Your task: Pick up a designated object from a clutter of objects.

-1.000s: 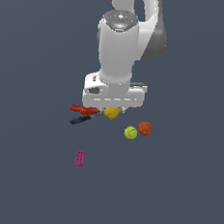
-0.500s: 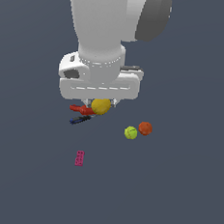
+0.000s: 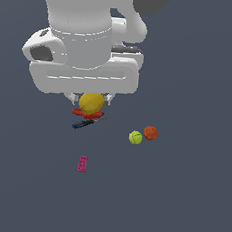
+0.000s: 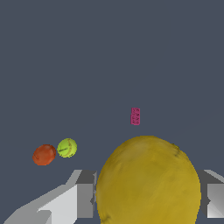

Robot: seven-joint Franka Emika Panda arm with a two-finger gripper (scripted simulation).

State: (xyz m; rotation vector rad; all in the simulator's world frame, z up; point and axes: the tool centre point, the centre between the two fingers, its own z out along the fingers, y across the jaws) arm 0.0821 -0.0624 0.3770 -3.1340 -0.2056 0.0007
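Note:
My gripper (image 3: 91, 101) is shut on the golden-yellow ball (image 3: 91, 102) and holds it above the floor, under the big white hand. In the wrist view the ball (image 4: 148, 180) fills the space between the two grey fingers (image 4: 83, 194). Below it in the exterior view lie the red tool (image 3: 86, 114) and the dark slim tool (image 3: 83, 124), partly hidden by the ball. The lime-green ball (image 3: 135, 137) and the orange-red ball (image 3: 150, 133) lie side by side to the exterior view's right. The magenta studded block (image 3: 82, 163) lies nearer the camera.
The lime-green ball (image 4: 67, 148), orange-red ball (image 4: 44, 155) and magenta block (image 4: 135, 116) also show in the wrist view on the dark grey floor (image 3: 180, 204). The white arm body (image 3: 85, 39) covers the upper part of the exterior view.
The arm has risen toward the exterior camera with the yellow ball in its grip, so ball and hand look larger. The other objects have not moved.

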